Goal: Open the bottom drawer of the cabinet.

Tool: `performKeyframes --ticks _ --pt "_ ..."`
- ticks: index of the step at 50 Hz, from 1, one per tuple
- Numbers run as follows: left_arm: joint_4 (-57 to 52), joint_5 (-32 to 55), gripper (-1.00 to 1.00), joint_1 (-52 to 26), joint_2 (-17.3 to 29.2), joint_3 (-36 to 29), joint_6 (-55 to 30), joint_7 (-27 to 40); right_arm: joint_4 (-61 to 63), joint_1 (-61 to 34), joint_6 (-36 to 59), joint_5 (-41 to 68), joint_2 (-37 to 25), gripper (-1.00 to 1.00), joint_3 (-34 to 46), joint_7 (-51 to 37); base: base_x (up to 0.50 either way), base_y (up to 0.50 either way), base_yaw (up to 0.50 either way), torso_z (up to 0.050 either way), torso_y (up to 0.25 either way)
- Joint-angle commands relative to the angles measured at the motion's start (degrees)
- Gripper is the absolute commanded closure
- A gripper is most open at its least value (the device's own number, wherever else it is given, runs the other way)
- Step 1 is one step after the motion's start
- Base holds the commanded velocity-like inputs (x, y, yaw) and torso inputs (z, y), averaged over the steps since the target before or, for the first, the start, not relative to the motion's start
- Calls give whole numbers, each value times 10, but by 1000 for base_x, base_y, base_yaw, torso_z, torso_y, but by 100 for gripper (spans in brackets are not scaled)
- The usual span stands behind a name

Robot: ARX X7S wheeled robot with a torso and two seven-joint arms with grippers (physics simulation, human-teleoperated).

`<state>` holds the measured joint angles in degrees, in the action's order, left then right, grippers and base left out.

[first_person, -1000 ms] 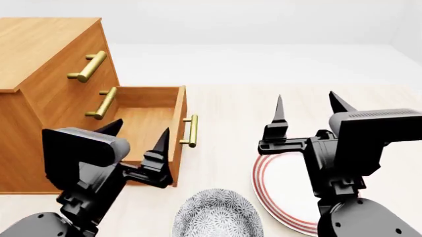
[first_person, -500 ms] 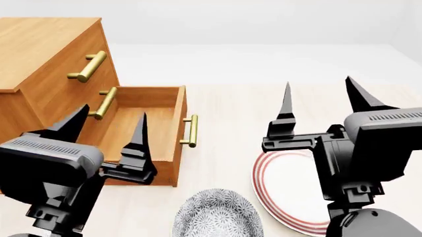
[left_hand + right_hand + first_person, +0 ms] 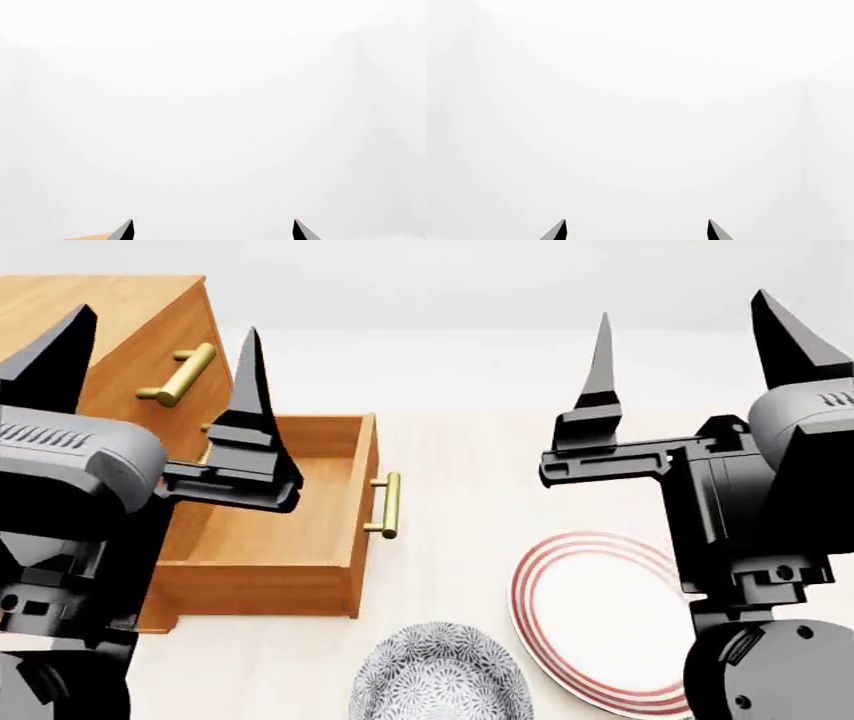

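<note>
Orange-brown cabinet (image 3: 80,310) half-hidden behind left end effector (image 3: 154,345)

Bright, even, sharp; wrist views washed-out.

The left tool (image 3: 160,355) hides much of the cabinet (image 3: 120,320), including its middle handle.

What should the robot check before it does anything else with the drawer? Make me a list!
1. Bottom drawer pulled out: ok, its inside shows.
2. Left gripper open and empty: ok.
3. Right gripper open and empty: ok.
4. Both grippers raised clear of the brass handle: ok.
5. Plate and bowl out of the drawer's way: ok, beside it on the tabletop.
6. Drawer fully open: cannot tell.
</note>
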<state>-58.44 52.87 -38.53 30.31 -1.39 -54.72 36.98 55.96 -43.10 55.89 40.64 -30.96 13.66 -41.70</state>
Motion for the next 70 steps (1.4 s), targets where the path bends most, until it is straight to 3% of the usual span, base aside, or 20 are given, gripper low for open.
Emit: performKeyframes --ticks 1,22,70 --pt "5 31 -100 -84 14 -24 -16 53 6 -44 24 25 0 -100 -3 -9 0 0 0 0 0" --pt "17 68 -100 -142 13 -33 -26 83 10 -119 57 76 7 -100 -7 -30 0 0 0 0 0" --pt "-6 151 -100 -181 54 -42 3 153 19 -201 78 169 -2 -100 -3 -87 0 0 0 0 0"
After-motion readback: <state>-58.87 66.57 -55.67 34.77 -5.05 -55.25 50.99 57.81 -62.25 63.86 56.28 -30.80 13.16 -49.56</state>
